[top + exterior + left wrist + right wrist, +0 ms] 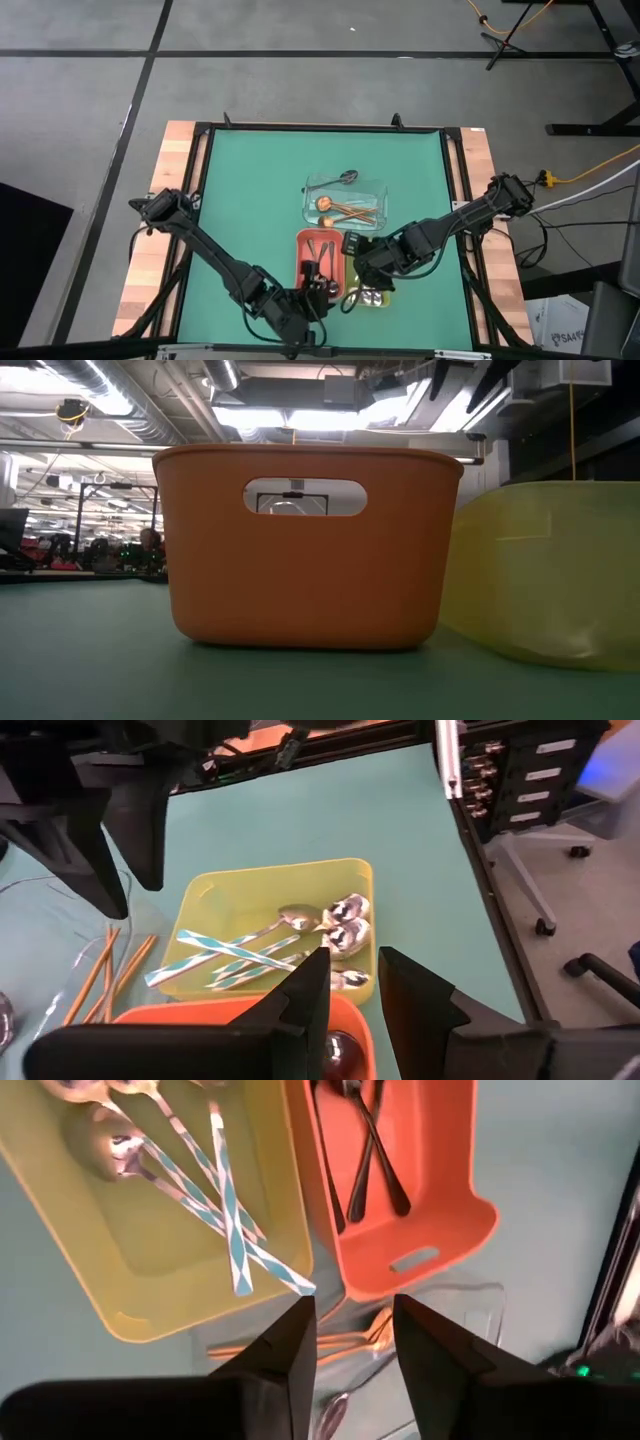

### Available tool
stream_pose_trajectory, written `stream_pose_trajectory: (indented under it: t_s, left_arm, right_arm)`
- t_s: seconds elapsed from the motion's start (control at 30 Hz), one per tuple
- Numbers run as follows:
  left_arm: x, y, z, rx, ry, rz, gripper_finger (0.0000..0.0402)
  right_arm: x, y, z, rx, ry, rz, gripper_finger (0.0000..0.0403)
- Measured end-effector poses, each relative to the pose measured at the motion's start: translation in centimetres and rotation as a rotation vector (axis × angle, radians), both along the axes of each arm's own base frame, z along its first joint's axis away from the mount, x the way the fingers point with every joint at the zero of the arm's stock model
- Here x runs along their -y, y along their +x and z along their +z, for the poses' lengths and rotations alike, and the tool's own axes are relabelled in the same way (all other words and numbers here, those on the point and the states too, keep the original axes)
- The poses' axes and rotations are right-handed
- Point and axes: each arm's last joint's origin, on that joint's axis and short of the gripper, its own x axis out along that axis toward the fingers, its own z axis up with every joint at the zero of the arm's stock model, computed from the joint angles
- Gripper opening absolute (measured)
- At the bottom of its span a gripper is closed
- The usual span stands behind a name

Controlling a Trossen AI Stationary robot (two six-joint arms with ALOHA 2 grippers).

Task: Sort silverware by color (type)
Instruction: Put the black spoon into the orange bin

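Fingers of the right gripper [355, 1342] stand spread with nothing between them; in its wrist view the gap frames the corner where the three trays meet. It hovers at lower centre-right of the high view, over the yellow tray [372, 299]. The left gripper [352, 990] is also parted and empty, hanging over the near end of the red tray [300, 262] at lower centre of the high view.

Silver spoons [345, 920] with blue-striped handles lie in the yellow tray, bowls bunched at one end, handles fanned toward the other. Black pieces [370, 1150] lie in the red tray, roughly along its length. Copper pieces [350, 210] rest in the clear tray [310, 190], just above the red one in the high view, their long axes running left-right across the picture. One dark spoon [345, 177] lies across the clear tray's upper rim, bowl to the right; it looks like the piece not yet sorted, though I cannot tell its finish for certain.

That spoon lies up-frame of both grippers, beyond the copper pile. The right gripper seems the nearer, and its parted fingers would need to straddle the handle across its left-right axis. Of the trays, the low view shows only the walls.
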Motion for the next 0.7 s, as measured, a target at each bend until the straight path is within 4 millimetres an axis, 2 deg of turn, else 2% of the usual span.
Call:
stream_pose_trajectory:
  t_s: [0.33, 0.53, 0.7]
  left_arm:
    - [-3.0, 1.9, 0.0, -0.018, 0.077, 0.018, 0.0082]
    - [-6.4, 3.7, -0.1, -0.035, 0.052, 0.070, 0.0082]
    - [-10.2, 5.4, -0.1, -0.066, -0.030, 0.074, 0.0082]
  right_arm:
    - [1.1, -2.1, 2.9, 0.084, 0.106, -0.182, 0.0124]
    - [2.5, -4.7, 5.3, 0.127, 0.176, -0.347, 0.0124]
    - [3.9, -7.2, 6.8, 0.142, 0.218, -0.525, 0.0124]
